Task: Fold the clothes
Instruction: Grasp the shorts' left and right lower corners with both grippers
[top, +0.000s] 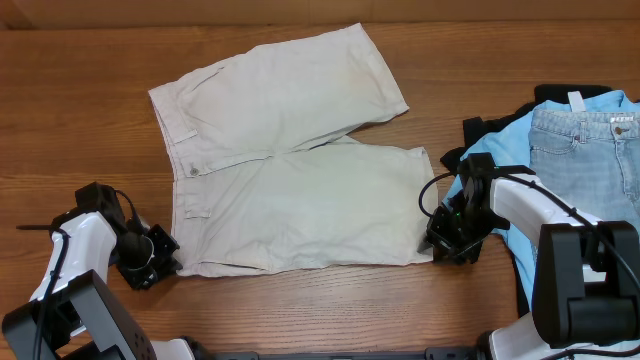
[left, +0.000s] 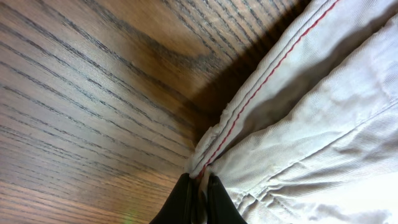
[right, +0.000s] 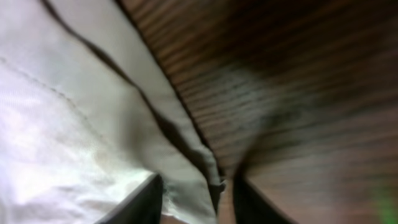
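The beige shorts (top: 290, 160) lie flat on the wooden table, waistband to the left, two legs to the right. My left gripper (top: 165, 262) is at the near-left waistband corner. In the left wrist view it (left: 199, 186) is shut on the shorts' edge (left: 298, 112), which has red stitching. My right gripper (top: 440, 245) is at the near leg's hem corner. In the right wrist view its fingers (right: 198, 199) are open around the hem (right: 186, 186), with cloth between them.
A sky-blue shirt (top: 495, 150) and light blue jeans (top: 585, 150) lie piled at the right edge, over dark cloth (top: 565, 93). Bare wood table (top: 80, 70) surrounds the shorts.
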